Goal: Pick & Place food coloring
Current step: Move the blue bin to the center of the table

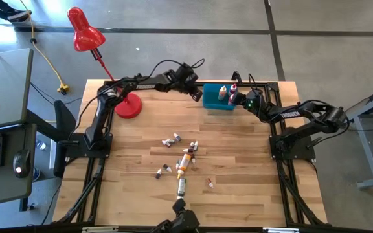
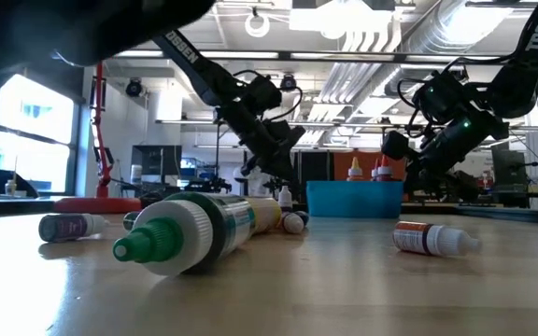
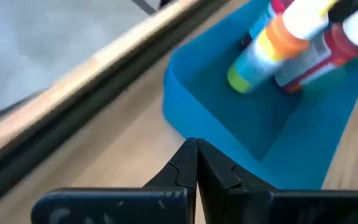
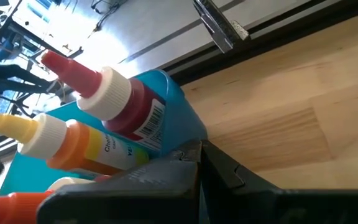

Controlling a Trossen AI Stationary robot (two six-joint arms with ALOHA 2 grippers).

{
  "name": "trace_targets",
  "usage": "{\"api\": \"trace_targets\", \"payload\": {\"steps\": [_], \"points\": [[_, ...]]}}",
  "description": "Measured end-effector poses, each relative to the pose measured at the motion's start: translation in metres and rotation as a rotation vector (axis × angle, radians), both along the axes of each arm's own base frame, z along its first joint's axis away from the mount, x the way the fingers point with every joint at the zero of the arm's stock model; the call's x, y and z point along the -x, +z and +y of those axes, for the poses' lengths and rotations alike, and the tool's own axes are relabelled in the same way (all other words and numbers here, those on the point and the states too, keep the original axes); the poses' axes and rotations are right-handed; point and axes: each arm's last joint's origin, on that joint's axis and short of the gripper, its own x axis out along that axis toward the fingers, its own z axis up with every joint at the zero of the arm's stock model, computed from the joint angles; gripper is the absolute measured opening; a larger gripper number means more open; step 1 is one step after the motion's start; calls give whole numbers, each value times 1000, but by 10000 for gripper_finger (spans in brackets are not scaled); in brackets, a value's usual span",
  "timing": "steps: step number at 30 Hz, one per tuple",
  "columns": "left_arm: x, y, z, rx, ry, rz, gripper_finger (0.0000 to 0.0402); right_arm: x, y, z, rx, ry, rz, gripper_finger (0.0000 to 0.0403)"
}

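Note:
Several food coloring bottles lie on their sides mid-table: an orange one (image 1: 186,159), a green-tipped one (image 1: 181,188) (image 2: 185,233) and small pale ones (image 1: 171,140). Others stand in the blue bin (image 1: 214,102) at the far edge, among them a red one (image 4: 126,106) and an orange one (image 4: 82,146). My left gripper (image 1: 197,96) (image 3: 196,149) is shut and holds nothing, just off the bin's left end. My right gripper (image 1: 238,101) (image 4: 199,149) is shut and holds nothing, at the bin's right end. My left gripper's shut tips stand in front of the bin's corner wall (image 3: 182,124), slanting down; whether they touch it I cannot tell. My right gripper's shut tips stand close beside the bin's outer wall (image 4: 188,127), slanting down; whether they touch it I cannot tell.
A red desk lamp stands with its base (image 1: 129,107) on the table's far left, near the left arm. A small bottle (image 1: 209,184) (image 2: 432,239) lies toward the near right. Bare wood shows on the table's left and right sides.

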Motion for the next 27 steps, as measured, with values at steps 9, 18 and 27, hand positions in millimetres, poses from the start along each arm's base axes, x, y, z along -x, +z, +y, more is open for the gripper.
{"api": "trace_targets", "payload": {"steps": [9, 18, 27], "points": [[0, -1, -1, 18, -29, -9, 0, -1, 2, 0, 9, 16, -18, 0], [-4, 3, -2, -27, -162, -54, 0, -2, 1, 0, 1, 42, -24, 0], [-9, 22, 2, -55, -230, -8, 0, -2, 1, 1, 8, 54, -9, 0]]}}
